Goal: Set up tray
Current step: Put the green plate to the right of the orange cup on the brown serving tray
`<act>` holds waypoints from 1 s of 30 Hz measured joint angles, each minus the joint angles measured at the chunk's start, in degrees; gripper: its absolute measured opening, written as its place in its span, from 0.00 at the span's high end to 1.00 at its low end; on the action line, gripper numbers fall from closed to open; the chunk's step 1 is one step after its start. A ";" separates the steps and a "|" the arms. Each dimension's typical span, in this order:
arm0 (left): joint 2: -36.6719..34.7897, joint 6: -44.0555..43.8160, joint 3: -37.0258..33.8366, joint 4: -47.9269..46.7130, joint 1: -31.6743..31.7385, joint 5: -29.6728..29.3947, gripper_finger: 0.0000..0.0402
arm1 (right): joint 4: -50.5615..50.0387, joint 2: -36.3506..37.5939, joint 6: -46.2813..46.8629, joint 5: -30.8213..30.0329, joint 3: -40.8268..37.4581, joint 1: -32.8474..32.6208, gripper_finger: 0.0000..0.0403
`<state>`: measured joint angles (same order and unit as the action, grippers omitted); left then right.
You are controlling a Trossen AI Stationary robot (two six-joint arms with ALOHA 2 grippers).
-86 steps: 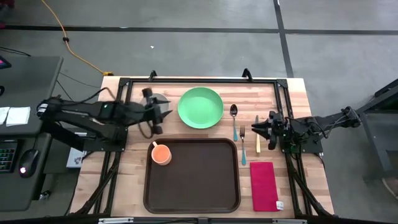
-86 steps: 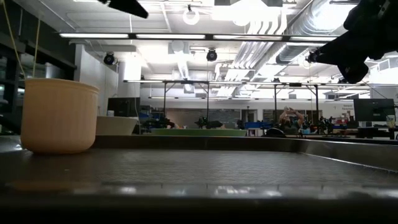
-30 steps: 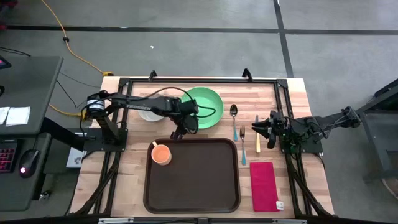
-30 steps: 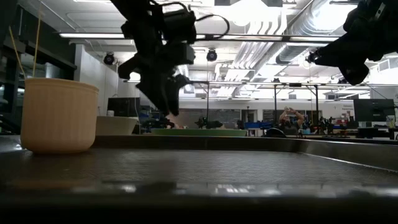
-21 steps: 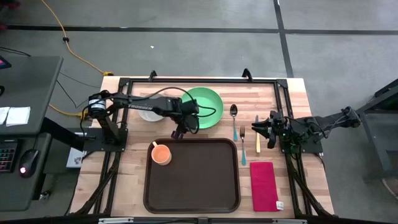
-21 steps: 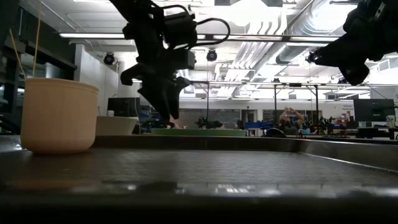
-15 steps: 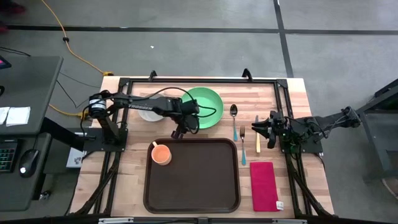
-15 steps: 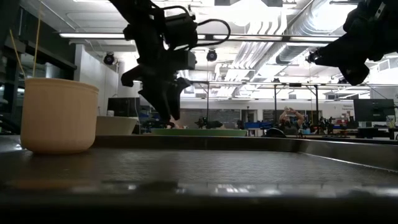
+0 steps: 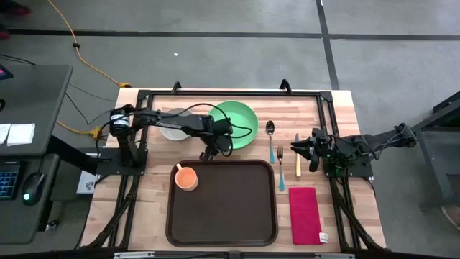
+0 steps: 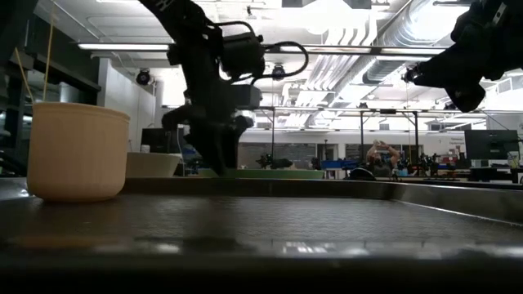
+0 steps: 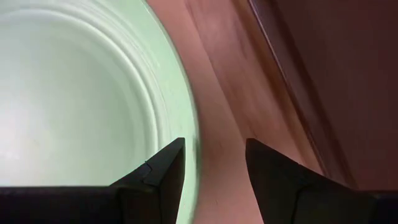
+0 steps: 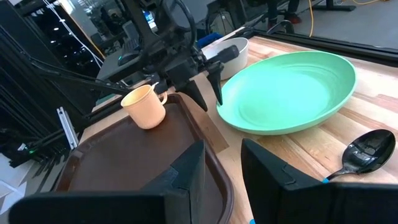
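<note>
The pale wooden worktop (image 9: 345, 108) stands on a grey concrete floor (image 9: 215, 50) crossed by dark lines. Beside the tray (image 9: 221, 203), the left claw (image 9: 208, 152) gapes empty at the plate (image 9: 237, 119) rim; the right claw (image 9: 296, 150), part open, holds nothing.

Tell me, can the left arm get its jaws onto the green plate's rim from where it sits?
Probably yes: the left gripper hangs open at the green plate's near edge, nothing between them.

A robotics lab or workshop: a butcher-block table (image 9: 338, 108) framed in black rails stands on a bare concrete floor (image 9: 215, 50) with taped lines, under exposed ceiling ducts (image 10: 384, 41) and strip lights (image 10: 163, 46), beside a desk (image 9: 29, 144) with a keyboard (image 9: 8, 180).
</note>
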<state>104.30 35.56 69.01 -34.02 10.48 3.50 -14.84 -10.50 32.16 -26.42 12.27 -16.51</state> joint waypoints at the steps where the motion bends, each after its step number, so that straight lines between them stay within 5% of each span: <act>1: 0.19 -0.08 0.00 0.02 0.00 -0.02 0.50 | -0.01 0.01 0.01 0.00 0.00 0.00 0.79; 15: 0.80 -1.29 0.04 0.90 0.00 -2.53 0.52 | -0.14 0.02 -0.01 0.01 0.00 0.00 0.79; 30: 0.66 -1.21 0.04 1.20 -0.02 -2.61 0.95 | -0.18 0.02 0.43 0.00 0.00 0.00 0.79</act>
<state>104.97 34.35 69.06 -32.82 10.46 0.89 -15.03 -10.48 32.58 -26.42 12.27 -16.51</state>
